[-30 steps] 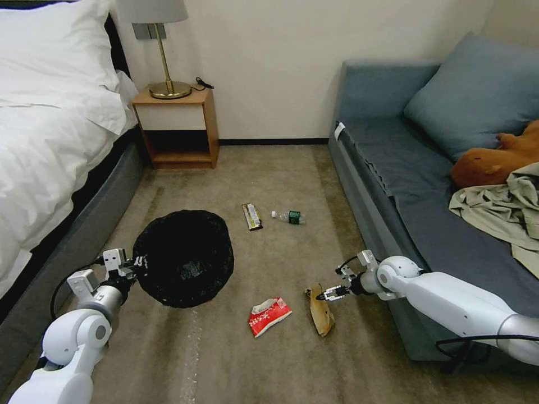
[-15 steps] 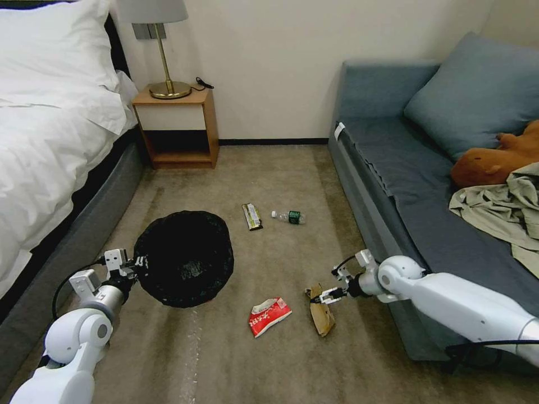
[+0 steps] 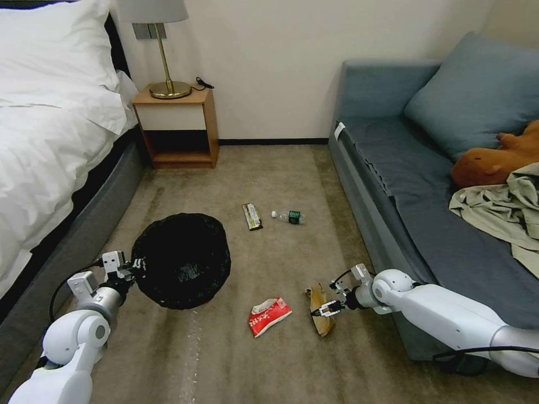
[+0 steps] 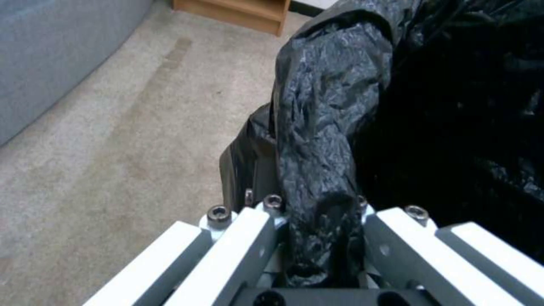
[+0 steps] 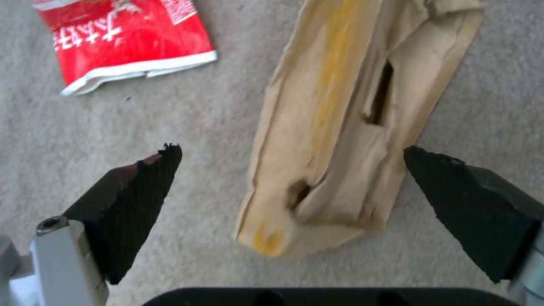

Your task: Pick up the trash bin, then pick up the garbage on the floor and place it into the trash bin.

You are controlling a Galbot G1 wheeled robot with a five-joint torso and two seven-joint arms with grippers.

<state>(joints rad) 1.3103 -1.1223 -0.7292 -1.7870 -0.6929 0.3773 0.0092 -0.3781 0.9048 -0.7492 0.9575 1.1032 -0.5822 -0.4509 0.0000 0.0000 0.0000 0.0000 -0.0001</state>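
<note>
The trash bin (image 3: pixel 181 260), round and wrapped in a glossy black bag, hangs just above the carpet at the left, my left gripper (image 3: pixel 133 265) shut on its wrinkled rim (image 4: pixel 323 178). My right gripper (image 3: pixel 320 310) stands open low over the brown paper scrap (image 3: pixel 321 308), one black finger on each side of the brown paper scrap (image 5: pixel 346 127) without touching it. The red-and-white snack packet (image 3: pixel 268 316) lies just left of the scrap, also seen as the snack packet (image 5: pixel 122 42). Farther off lie the dark gold-printed wrapper (image 3: pixel 252 216) and the small green-labelled bottle (image 3: pixel 289 217).
A bed (image 3: pixel 50 151) runs along the left and a blue sofa (image 3: pixel 404 185) along the right, carrying a brown plush toy (image 3: pixel 497 157) and a beige garment (image 3: pixel 505 210). A wooden nightstand (image 3: pixel 178 128) with a lamp stands at the back wall. Carpet lies open between them.
My right gripper has dropped and moved nearer along the brown paper scrap, now straddling it. The bin and left gripper have sunk slightly.
</note>
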